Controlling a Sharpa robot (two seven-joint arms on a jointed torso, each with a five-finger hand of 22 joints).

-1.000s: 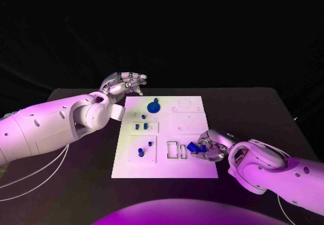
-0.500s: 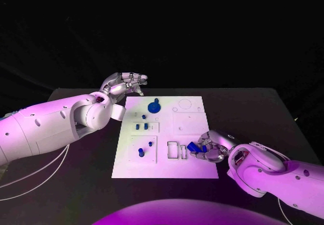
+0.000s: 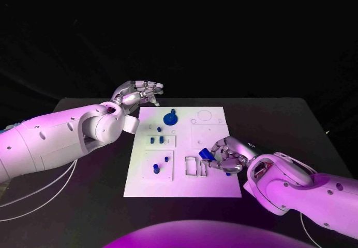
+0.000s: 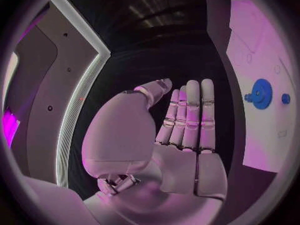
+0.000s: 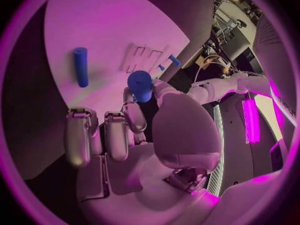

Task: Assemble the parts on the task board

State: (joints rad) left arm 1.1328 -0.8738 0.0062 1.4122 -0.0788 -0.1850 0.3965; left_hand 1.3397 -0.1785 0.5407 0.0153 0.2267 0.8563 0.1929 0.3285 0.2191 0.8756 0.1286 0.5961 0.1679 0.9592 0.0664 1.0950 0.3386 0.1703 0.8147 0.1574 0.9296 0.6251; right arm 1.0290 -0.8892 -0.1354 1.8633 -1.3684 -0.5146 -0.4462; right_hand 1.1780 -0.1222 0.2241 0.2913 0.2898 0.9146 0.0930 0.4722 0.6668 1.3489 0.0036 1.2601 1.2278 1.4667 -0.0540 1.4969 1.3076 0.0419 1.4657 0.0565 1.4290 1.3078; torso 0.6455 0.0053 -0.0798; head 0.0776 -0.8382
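Observation:
The white task board (image 3: 212, 183) lies mid-table. My right hand (image 3: 229, 156) hovers over its right side and pinches a blue cylinder (image 3: 205, 153) between thumb and a finger; the same cylinder (image 5: 140, 85) stands up from the fingertips in the right wrist view. A second blue peg (image 5: 80, 66) lies loose on the board (image 5: 94, 30), seen beside the hand as the peg (image 3: 227, 173). My left hand (image 3: 138, 93) floats beyond the board's far left corner; this hand (image 4: 184, 130) holds nothing, its fingers straight. A blue gear (image 3: 170, 119) stands at the far end.
Two rectangular slots (image 3: 195, 166) open just left of my right hand. Small blue pegs (image 3: 154, 139) and another peg (image 3: 155, 167) stand in the board's left column. The gear (image 4: 259, 92) and a small peg (image 4: 285, 98) lie near the left hand.
My right hand has risen and shifted toward the board's middle, lifting one blue cylinder off the board. The other blue peg stays lying there. The left hand has not moved.

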